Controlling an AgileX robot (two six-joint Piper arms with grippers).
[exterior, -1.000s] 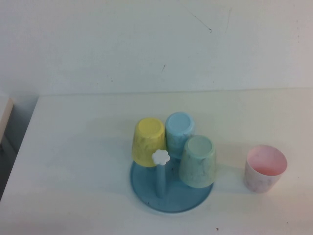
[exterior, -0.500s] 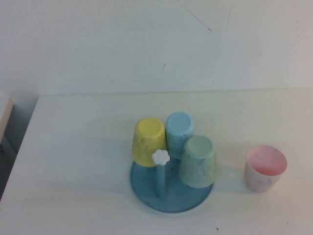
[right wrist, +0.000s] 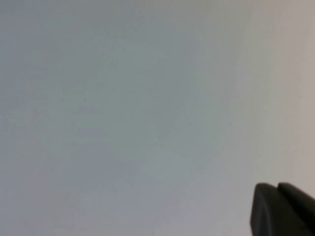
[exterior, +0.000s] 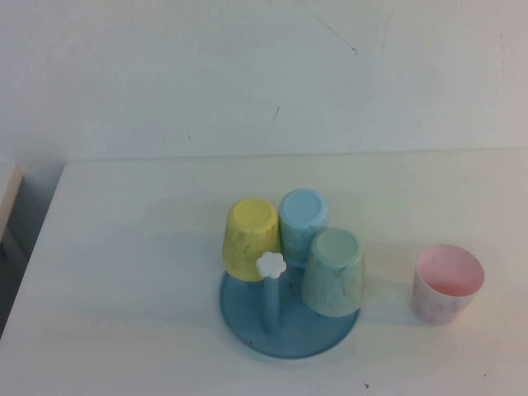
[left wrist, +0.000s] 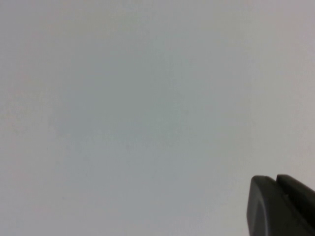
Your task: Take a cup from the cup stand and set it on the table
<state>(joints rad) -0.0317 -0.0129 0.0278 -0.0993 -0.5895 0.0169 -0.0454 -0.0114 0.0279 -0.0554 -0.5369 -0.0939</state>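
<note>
The yellow cup [exterior: 250, 238] hangs upside down on a peg at the left of the round blue cup stand [exterior: 289, 340], which sits on the white table [exterior: 132, 272]. A bare peg with a white flower knob [exterior: 271, 265] stands in front of it. Neither arm shows in the high view. My left gripper [left wrist: 275, 178] shows only as dark fingertips pressed together over plain white surface, holding nothing. My right gripper [right wrist: 277, 186] looks the same, shut and empty. No cup shows in either wrist view.
A light blue cup [exterior: 302, 216] and a pale green cup [exterior: 334, 271] also hang upside down on the stand. A pink cup [exterior: 447, 282] stands upright on the table to the right. The table's back edge is near the wall.
</note>
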